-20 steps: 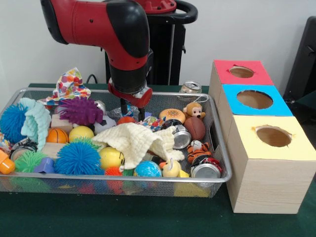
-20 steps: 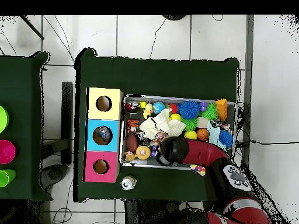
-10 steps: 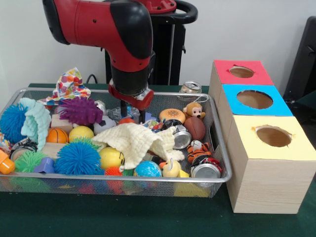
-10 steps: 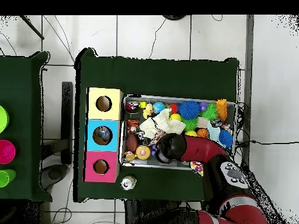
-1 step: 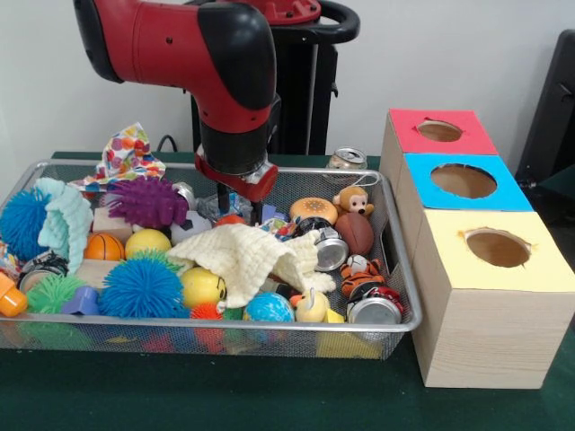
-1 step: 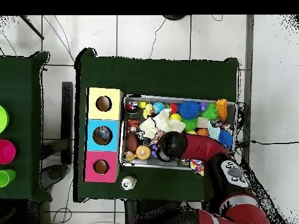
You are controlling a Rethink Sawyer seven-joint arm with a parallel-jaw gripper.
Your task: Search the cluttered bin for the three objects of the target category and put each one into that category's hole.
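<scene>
Nearest you, 2 cans (image 5: pixel 375 310) lie on their sides along the wire bin's (image 5: pixel 400 260) front-right stretch, the second one (image 5: pixel 331 250) just behind the cream cloth (image 5: pixel 247 256). Both lie toward the boxes from the gripper (image 5: pixel 237 208), with their round ends facing you. They look like the likeliest targets, though the category goes unnamed. Farther back, the gripper hangs low over the bin's rear middle, its 2 dark fingers (image 5: pixel 222 196) wide open (a clear plastic bottle shows between them). A third can (image 5: pixel 346 160) stands on the table beyond the back rim. To the right stand the yellow box (image 5: pixel 496 247), blue box (image 5: pixel 463 181) and red box (image 5: pixel 439 131), holes up.
</scene>
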